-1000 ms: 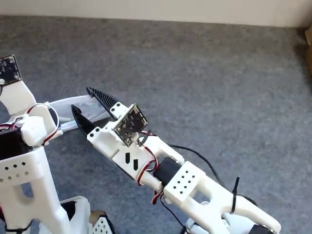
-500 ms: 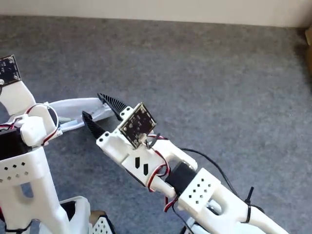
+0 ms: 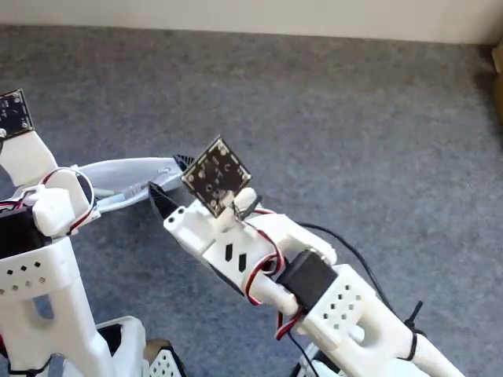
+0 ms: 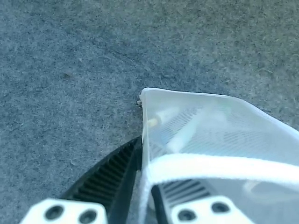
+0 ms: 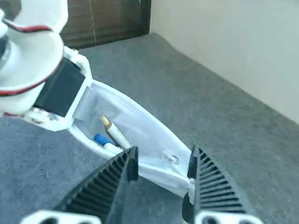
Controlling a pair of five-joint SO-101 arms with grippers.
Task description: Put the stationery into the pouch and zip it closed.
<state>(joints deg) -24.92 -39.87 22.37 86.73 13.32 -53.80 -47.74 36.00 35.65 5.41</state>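
A white mesh pouch (image 3: 130,174) is held above the grey carpet, with its top open in the right wrist view. Inside the pouch (image 5: 140,123) lie a pale pen (image 5: 114,134) and a blue item (image 5: 101,139). My left gripper (image 4: 145,161) is shut on one end of the pouch (image 4: 205,135), where stationery shows through the mesh. My right gripper (image 5: 162,156) is open and straddles the other end, with the small zipper pull (image 5: 170,158) between its fingers. From above, the right gripper (image 3: 167,177) is partly hidden under its own wrist camera board.
The left arm's white body (image 3: 39,236) stands at the left edge, over the pouch's near end. Bare grey carpet (image 3: 354,118) stretches to the right and back. A pale wall (image 3: 251,16) bounds the far side.
My right gripper has drawn back to the right along the pouch, from its middle to its end, and the wrist has tilted up. The left arm and the pouch have kept still.
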